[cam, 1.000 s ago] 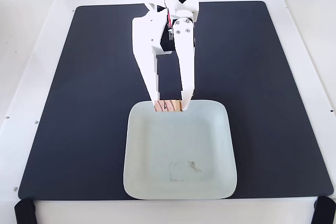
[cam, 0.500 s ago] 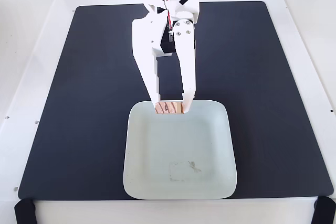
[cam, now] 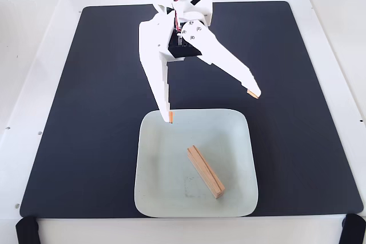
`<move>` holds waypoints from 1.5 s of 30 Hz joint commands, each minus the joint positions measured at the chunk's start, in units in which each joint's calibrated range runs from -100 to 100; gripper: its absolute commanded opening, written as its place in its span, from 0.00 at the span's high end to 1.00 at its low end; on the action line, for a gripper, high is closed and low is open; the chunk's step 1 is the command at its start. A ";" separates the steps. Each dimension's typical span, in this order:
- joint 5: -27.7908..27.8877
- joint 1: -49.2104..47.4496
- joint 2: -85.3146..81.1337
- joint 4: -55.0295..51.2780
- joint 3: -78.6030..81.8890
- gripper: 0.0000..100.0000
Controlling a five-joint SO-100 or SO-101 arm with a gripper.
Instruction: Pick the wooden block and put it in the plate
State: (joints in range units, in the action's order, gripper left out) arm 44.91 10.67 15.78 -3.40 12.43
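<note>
The wooden block point(cam: 205, 171) lies flat inside the plate point(cam: 160, 164), slanting from the plate's middle toward its lower right. Above the plate's far rim hangs my white gripper point(cam: 212, 106), wide open with nothing in it. One fingertip point(cam: 170, 117) is over the plate's upper left rim. The other fingertip point(cam: 253, 93) sticks out to the right over the black mat. The block is clear of both fingers.
The plate sits at the near edge of a black mat point(cam: 86, 95) on a white table point(cam: 28, 38). Black clamps point(cam: 26, 230) sit at the table's front corners, and cables lie at the back edge.
The gripper was shut on the block over the plate's far rim; now its jaws have swung wide apart and the block has dropped into the plate.
</note>
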 commanded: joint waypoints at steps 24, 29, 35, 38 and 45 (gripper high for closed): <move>-0.23 -3.95 -17.98 0.79 15.69 0.99; -0.23 -6.42 -33.07 0.62 31.79 0.99; -0.23 -9.89 -55.53 0.00 53.47 0.99; -0.23 -11.68 -68.32 0.00 64.54 0.99; -0.17 -15.37 -94.76 -0.18 87.12 0.99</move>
State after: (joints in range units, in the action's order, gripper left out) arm 44.71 -3.91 -69.54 -3.49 93.59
